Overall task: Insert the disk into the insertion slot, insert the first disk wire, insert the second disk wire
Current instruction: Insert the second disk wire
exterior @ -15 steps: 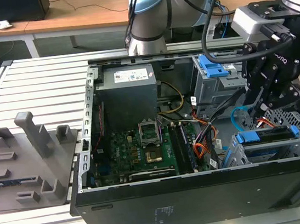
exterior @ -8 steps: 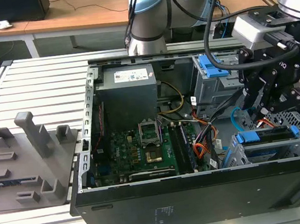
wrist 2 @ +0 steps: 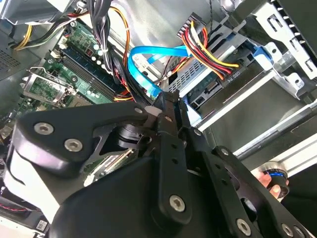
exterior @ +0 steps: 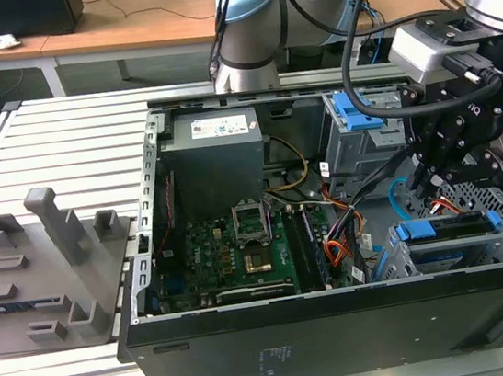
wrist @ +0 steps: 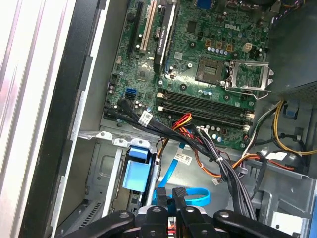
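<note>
Now the gripper point(wrist 2: 168, 100) is clenching the second disk wire point(wrist 2: 158, 51) just beside the disk point(exterior: 451, 226), apparently lining up its plug.

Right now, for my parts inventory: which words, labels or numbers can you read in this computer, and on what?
Nothing can be read for sure.
White label on the power supply: too small.
White tag on the black cables: blurred.
Small tag on the light-blue cable: blurred.
Pale marks on the black case: too small.
</note>
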`<action>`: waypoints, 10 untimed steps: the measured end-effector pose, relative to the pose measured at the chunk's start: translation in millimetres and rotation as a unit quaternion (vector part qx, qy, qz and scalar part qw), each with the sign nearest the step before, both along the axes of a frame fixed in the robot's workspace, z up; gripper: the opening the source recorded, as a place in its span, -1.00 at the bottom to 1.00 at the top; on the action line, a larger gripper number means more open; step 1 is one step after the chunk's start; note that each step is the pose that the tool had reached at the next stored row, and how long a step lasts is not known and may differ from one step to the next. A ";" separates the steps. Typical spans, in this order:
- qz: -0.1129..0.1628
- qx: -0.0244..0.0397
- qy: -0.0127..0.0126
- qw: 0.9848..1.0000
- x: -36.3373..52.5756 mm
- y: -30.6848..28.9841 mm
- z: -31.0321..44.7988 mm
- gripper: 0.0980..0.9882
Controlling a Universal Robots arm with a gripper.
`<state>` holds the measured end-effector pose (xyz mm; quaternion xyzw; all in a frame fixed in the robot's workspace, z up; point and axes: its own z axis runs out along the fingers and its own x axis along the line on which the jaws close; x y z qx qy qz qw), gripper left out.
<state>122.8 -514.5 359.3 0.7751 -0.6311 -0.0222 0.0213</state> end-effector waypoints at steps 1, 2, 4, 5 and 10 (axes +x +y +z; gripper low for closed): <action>0.000 0.000 0.000 1.000 0.0 0.0 0.0 -0.85; 0.000 0.000 0.000 1.000 0.0 0.0 0.0 -0.85; 0.000 0.000 0.000 1.000 0.0 -0.1 0.0 -0.85; 0.000 0.000 0.000 1.000 0.0 -2.4 0.0 -0.85; 0.000 0.000 0.000 1.000 0.5 -18.6 -0.9 -0.85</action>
